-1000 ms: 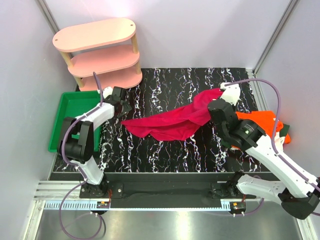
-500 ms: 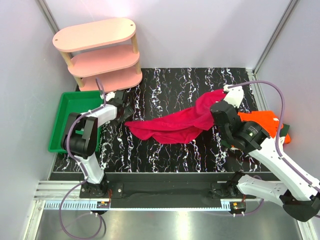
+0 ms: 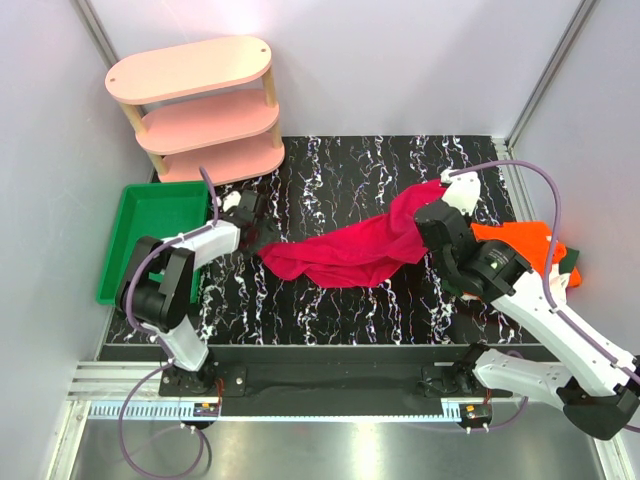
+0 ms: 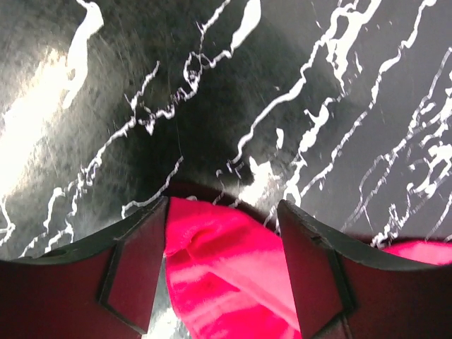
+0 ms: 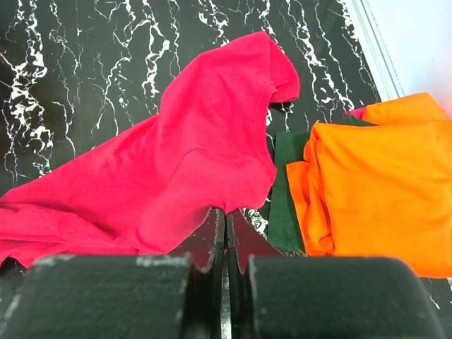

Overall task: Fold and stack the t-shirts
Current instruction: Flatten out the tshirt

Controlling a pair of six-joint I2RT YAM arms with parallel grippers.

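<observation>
**Left claw (image 3: 254, 222) spread, right claw (image 3: 428, 222) clamped on the crimson t-shirt (image 3: 350, 250)**

On the left wrist view, the left claw (image 4: 222, 212) is seen with its jaws wide apart. The left tip of the crimson t-shirt (image 4: 219, 275) lies loose between them, near the left edge of the table (image 3: 340, 170).

The right claw (image 5: 224, 220) is squeezed fully together, with the shirt's (image 5: 205, 155) hem pinched at the fingertips, over toward the right edge.

The crimson cloth is stretched across the middle of the tabletop. An orange t-shirt (image 3: 520, 240) is piled at the right edge on top of a dark green t-shirt (image 5: 286, 191).

A green tray (image 3: 150, 240) is parked off the left edge, and a pink shelf (image 3: 200, 110) is stood by the far left corner.
</observation>
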